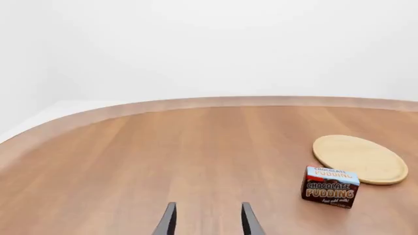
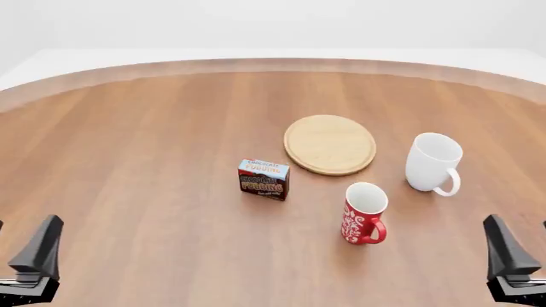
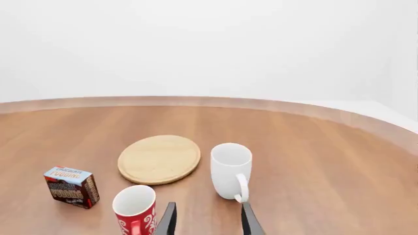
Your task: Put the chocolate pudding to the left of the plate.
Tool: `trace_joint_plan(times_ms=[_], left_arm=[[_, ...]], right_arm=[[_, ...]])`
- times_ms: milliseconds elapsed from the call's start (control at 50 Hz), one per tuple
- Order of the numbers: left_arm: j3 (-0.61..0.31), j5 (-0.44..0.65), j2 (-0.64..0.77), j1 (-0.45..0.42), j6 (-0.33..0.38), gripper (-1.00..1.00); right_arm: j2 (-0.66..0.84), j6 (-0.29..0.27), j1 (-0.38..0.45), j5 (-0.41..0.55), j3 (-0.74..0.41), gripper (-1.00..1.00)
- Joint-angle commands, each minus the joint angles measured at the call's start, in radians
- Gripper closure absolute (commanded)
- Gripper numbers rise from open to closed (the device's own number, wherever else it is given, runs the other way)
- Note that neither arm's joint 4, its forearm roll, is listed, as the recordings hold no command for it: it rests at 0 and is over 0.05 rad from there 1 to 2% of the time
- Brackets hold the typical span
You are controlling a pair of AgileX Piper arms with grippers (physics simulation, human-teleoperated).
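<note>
Pudding (image 2: 263,179) stood upright on the table (image 2: 128,147), front-left of the plate (image 2: 329,144) in the front view, just beside its rim but apart from it. Orange lettering faced the camera, light top up. Nothing touched it.

Plate lay flat near table centre. White mug (image 2: 433,162) stood upright to the plate's right, handle toward the camera. Red mug (image 2: 364,213) stood upright nearer the arms, in front of the plate and right of the pudding, handle toward the camera side too. All four were apart from each other.

Front view showed the left gripper (image 2: 34,256) and right gripper (image 2: 507,256) only as dark shapes at the bottom corners, well apart from everything; finger gap unreadable there.

Left wrist view filled that in: left gripper (image 1: 206,220) had its two fingers apart with bare table between them. It caught pudding (image 1: 330,188) and plate (image 1: 359,159) off to one side, neither mug.

Right wrist view showed the right gripper (image 3: 207,220) with fingers likewise apart, holding nothing. This one caught everything: red mug (image 3: 135,209) close by one finger, white mug (image 3: 231,171) a little farther on, plate (image 3: 159,159) beyond, pudding (image 3: 72,187) off to the side. It also showed both mugs' open tops, insides bare.
</note>
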Motion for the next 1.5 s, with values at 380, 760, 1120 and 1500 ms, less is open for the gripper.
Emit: trace_joint_plan(times_ms=[380, 760, 1120, 1500], left_arm=[[0.000, 0.000, 0.000, 0.000, 0.000, -1.00], [0.000, 0.000, 0.000, 0.000, 0.000, -1.00], [0.000, 0.000, 0.000, 0.000, 0.000, -1.00], [0.000, 0.000, 0.000, 0.000, 0.000, -1.00]], right_arm=[[0.050, -0.055, 0.024, 0.115, -0.199, -1.00], [0.544, -0.190, 0.258, 0.135, -0.587, -1.00], [0.886, -0.323, 0.351, 0.179, -0.896, -1.00], [1.154, -0.387, 0.397, 0.269, -1.103, -1.00]])
